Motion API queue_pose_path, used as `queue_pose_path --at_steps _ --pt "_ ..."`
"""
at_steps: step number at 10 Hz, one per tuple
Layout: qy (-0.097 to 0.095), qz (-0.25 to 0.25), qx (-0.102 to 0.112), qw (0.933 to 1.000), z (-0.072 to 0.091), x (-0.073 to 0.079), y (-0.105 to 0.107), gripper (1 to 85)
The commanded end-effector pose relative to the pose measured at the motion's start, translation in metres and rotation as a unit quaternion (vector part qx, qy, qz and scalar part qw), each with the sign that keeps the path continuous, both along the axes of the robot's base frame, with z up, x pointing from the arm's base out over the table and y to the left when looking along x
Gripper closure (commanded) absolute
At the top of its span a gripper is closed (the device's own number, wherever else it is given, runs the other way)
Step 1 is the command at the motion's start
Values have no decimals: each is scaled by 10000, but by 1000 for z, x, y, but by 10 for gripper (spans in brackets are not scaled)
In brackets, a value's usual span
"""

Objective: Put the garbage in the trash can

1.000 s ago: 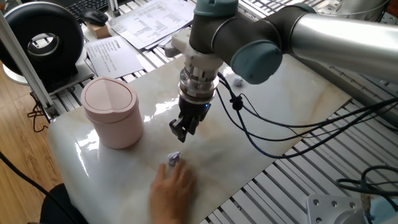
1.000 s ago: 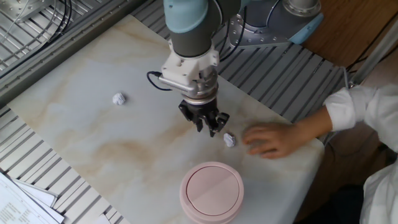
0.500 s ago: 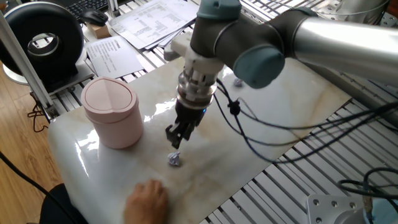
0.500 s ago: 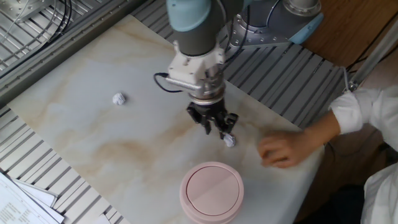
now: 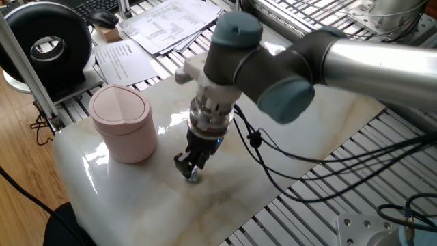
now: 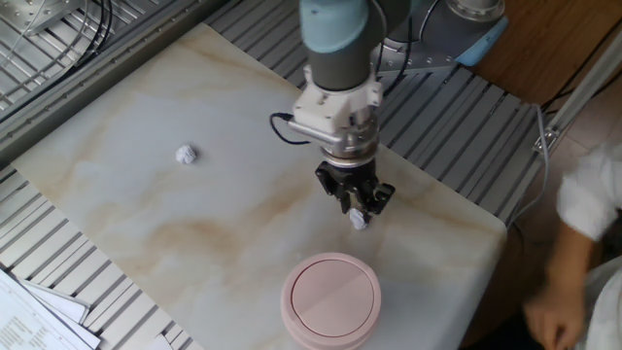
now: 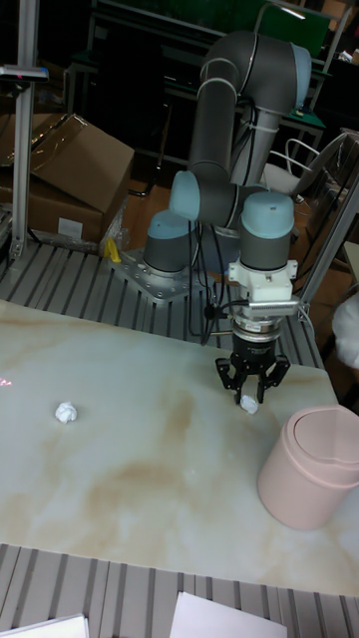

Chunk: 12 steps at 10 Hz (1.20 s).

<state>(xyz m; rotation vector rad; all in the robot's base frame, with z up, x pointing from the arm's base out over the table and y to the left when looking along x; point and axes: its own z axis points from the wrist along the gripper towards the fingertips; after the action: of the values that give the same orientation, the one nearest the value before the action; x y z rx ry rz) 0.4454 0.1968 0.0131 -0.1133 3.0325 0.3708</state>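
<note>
With the tool (image 6: 356,206) down low on the desk (image 6: 117,214), its spread fingers straddle one paper wad (image 6: 359,221) without pinching it yet (the other wad (image 6: 186,154) lies well apart); the trash can (image 6: 330,300) stands near, lid shut.

End effector (image 5: 190,169) down on marble slab (image 5: 273,137), fingers straddling garbage wad (image 5: 194,176); trash can (image 5: 124,124) nearby.

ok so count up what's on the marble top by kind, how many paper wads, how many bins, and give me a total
Crumpled paper wads: 2, one between the gripper fingers, one lying apart.
Pink trash cans: 1.
Total: 3
</note>
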Motion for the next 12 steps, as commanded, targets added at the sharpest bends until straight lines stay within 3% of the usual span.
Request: queue_pose_path --at_steps 1,2,6,7,9,12 --pt "-199 -81 -235 9995 -9 4 -9 613" --pt "-209 -34 -308 9993 -9 6 -14 840" --pt "-72 408 -392 9984 24 11 -43 843" --pt "-118 625 -385 9972 33 17 -54 843" --pt "-185 931 -292 9951 36 35 -68 843" --pt "-360 1180 -420 9915 36 42 -72 843"
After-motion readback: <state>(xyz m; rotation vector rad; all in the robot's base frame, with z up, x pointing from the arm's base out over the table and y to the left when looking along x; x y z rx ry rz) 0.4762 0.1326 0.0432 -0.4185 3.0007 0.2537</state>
